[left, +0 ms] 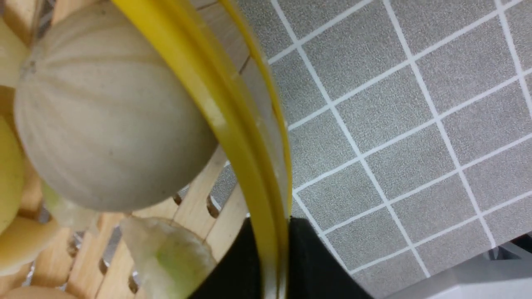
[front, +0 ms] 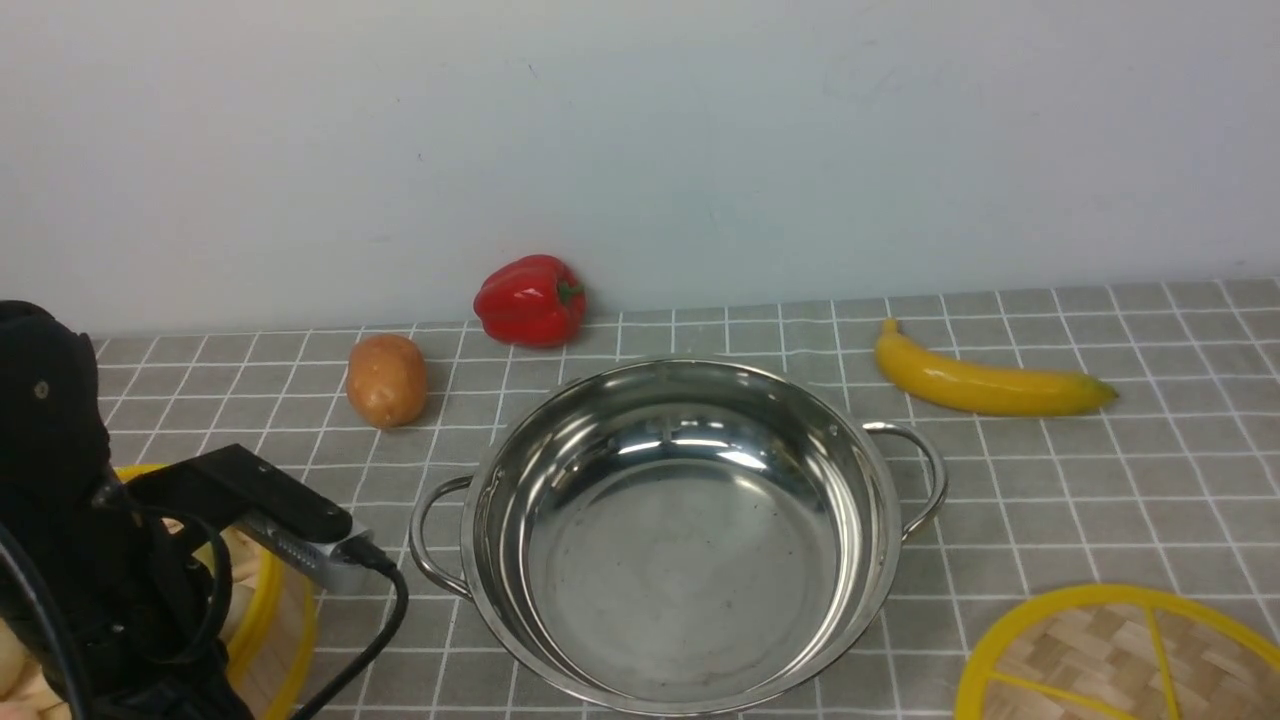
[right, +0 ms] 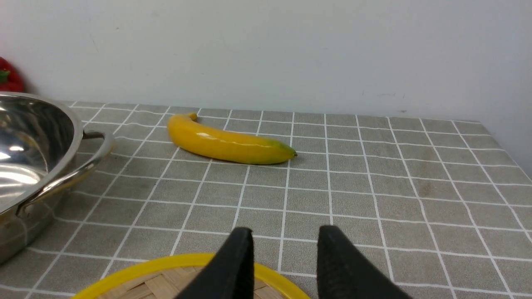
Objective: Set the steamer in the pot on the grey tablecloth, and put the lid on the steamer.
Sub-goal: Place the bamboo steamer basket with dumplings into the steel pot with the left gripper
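Above the pot [front: 680,560] the way lies open; potato [front: 386,380] and red pepper [front: 530,300] stand far left, banana [front: 985,385] far right, bare grey tablecloth [front: 1100,500] between banana and lid [front: 1120,660].

The left arm [front: 60,520] sits low at the left. The left gripper [left: 272,232] has its jaws squeezed on the steamer [left: 212,108] rim. The right gripper [right: 286,236] has its jaws apart, holding nothing.

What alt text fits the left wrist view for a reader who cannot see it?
The left fingers pinch the steamer by its yellow rim, one inside the wall, one outside. A pale ribbed ball and a greenish piece lie on its slatted floor; the grey tablecloth lies beyond.
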Robot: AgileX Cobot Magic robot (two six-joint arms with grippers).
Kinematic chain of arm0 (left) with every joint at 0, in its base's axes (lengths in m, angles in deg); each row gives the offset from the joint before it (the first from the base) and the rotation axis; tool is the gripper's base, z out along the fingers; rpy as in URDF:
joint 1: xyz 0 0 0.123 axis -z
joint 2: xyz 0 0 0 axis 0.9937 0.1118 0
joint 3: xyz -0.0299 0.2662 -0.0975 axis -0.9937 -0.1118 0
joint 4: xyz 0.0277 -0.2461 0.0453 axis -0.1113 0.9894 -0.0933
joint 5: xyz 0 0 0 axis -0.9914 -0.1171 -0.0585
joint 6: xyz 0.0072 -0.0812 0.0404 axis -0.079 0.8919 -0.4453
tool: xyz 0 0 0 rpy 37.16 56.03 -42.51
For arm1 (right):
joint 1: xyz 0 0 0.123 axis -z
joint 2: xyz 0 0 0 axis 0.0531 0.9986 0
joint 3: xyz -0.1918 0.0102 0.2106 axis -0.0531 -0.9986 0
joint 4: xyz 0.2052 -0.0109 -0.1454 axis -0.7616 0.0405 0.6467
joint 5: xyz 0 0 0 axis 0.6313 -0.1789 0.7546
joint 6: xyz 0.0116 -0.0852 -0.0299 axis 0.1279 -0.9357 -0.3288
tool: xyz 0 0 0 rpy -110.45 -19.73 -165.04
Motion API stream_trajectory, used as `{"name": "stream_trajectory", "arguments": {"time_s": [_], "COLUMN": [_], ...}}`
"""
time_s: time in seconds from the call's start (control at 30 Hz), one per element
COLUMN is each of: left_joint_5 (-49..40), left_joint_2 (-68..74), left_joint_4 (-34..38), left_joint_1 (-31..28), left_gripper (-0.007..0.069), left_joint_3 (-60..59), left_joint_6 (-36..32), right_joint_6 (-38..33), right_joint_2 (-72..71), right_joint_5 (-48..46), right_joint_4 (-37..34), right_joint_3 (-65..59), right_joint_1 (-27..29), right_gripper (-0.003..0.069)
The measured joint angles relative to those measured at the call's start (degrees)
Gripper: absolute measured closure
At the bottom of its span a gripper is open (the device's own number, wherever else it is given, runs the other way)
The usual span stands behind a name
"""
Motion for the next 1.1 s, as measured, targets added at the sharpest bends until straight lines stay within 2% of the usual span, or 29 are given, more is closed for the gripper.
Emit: {"name": "stream_trajectory", "arguments": {"time_s": [0.23,0.6,0.77,0.9,1.1], "left_joint_5": [-0.16,-0.30,-0.36,-0.51,-1.10], "left_joint_2": [-2.60,-2.83,-2.83,-2.70,-0.57], "left_joint_4": [-1.31,-3.90,-4.44,-4.59,-6.31], "left_joint_1": [3.50,13.88,17.74,23.19,27.84], "left_gripper": [0.0581,0.0581,0.0581,0.0581,0.0581], "left_joint_3": [0.67,12.02,14.12,15.17,16.06], "left_joint_6": [0.52,4.26,2.81,-0.60,-1.26], "right_joint_6": [0.00,0.00,0.00,0.00,0.00], "right_joint_2": [0.00,0.00,0.00,0.00,0.00], "right_joint_5": [0.00,0.00,0.00,0.00,0.00], "right_joint_4": [0.00,0.00,0.00,0.00,0.00], "right_joint_3": [0.00,0.00,0.00,0.00,0.00], "right_joint_1": [0.00,0.00,0.00,0.00,0.00], "right_gripper": [0.0416,0.0416,0.0416,0.0416,0.0416]}}
